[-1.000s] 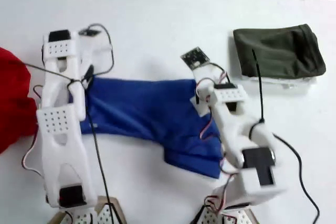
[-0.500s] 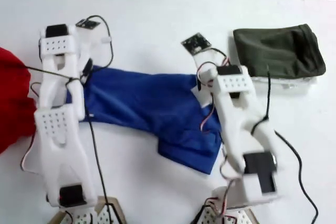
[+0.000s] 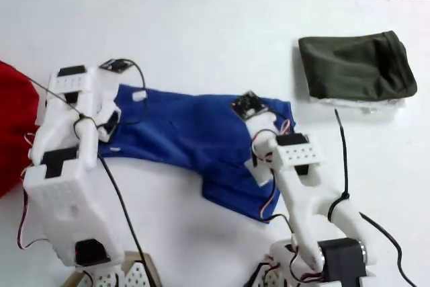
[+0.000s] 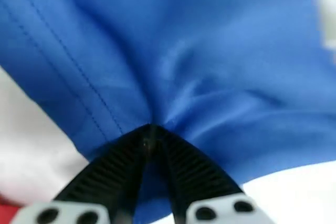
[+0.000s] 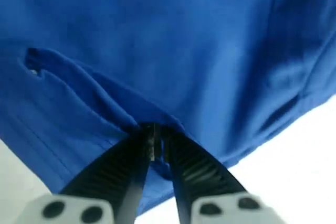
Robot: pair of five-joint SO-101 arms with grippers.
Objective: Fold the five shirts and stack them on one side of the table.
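The left gripper (image 4: 151, 136) and the right gripper (image 5: 153, 136) each pinch a ridge of the blue shirt (image 3: 188, 139), jaws closed on cloth. Over the last second both arms pull back toward 6 o'clock, while that cloth stays nearly in place. The shirt lies mid-table, so its fold looks only begun; a folded olive shirt (image 3: 356, 65) sits at 2 o'clock and a red shirt (image 3: 13, 126) at 9 o'clock.
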